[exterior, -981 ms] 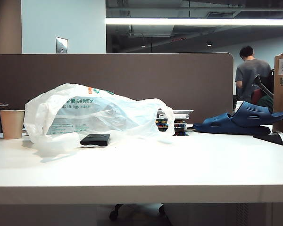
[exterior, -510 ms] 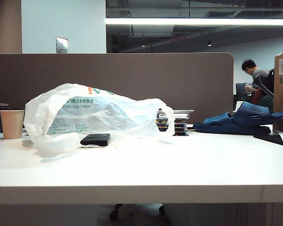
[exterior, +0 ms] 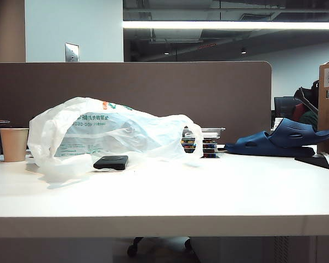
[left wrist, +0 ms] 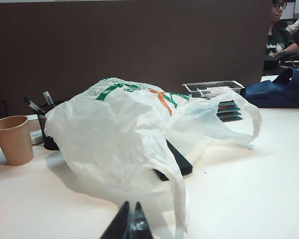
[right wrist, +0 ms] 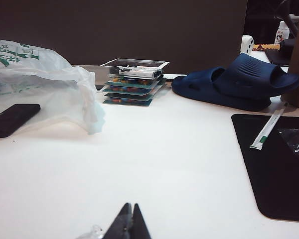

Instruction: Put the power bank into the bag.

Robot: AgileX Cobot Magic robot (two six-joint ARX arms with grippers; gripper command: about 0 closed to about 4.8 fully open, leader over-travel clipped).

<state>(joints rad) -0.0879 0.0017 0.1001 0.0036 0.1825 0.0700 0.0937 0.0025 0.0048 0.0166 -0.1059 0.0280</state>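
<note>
Left gripper (left wrist: 130, 225) and right gripper (right wrist: 127, 222) are both closed and empty; power bank (left wrist: 175, 159) lies ahead, beside the plastic shopping bag (left wrist: 120, 130).

Beige paper cup (exterior: 13, 144), blue sandal (exterior: 282, 139), stacked trays (right wrist: 133, 82), black mat (right wrist: 274, 164)

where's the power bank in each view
Exterior view: power bank lies left of centre on the table, at the bag's front edge.
Left wrist view: near centre, half hidden under the bag.
Right wrist view: at the left edge, beside the bag.
Shared landmark: blue sandal.
</note>
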